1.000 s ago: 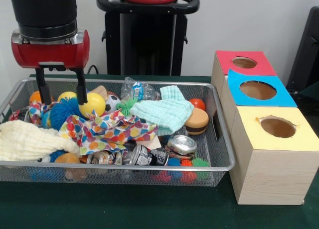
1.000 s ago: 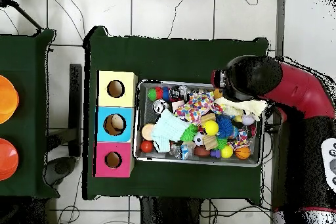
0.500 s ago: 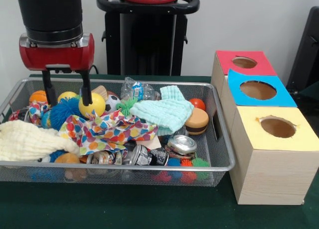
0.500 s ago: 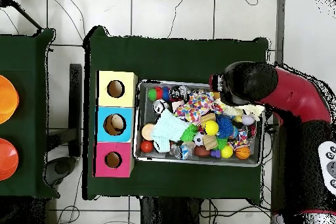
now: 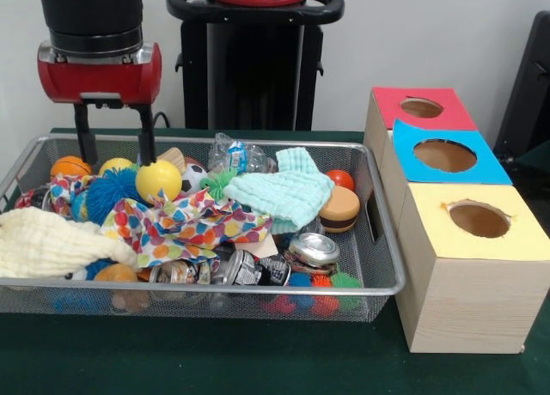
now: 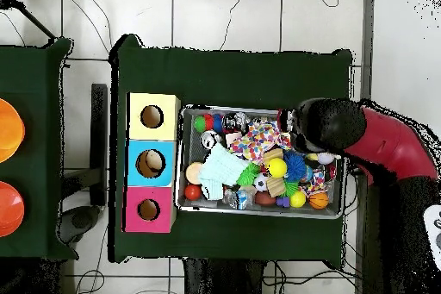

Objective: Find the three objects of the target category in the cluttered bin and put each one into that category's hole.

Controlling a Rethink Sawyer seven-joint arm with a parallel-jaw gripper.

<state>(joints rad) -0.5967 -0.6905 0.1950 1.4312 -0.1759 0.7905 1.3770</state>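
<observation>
Hovering over the far left part of the wire mesh bin [image 5: 378, 240], we are keeping our red and black gripper [image 5: 116, 159] empty, with its two black fingers [image 5: 147, 137] spread fairly wide and nothing between them. The fingertips are hanging well above the clutter, apart from it as far as we can judge.

We are not told which category is the target, so we are only guessing that the balls are the candidates. The smooth yellow ball [image 5: 158, 180] is lying further back than the finger on the picture's right, a little toward the bin's middle from the gripper's centre. The fuzzy blue ball [image 5: 110, 191] is lying further back than the gap between the fingers, and a small orange ball [image 5: 70, 166] is resting well behind the other finger. A round ball has no long axis, so the turning of the wrist is mattering little; the sideways offset is what counts.

We are judging that a shift toward the yellow ball is needed before any descent. The spotted multicoloured cloth [image 5: 185, 223] is lying just in front of it and could catch a finger. The three wooden boxes with red [image 5: 421, 108], blue [image 5: 445, 154] and yellow [image 5: 478, 219] holed tops are standing together in a row, just beyond the bin's other end.
</observation>
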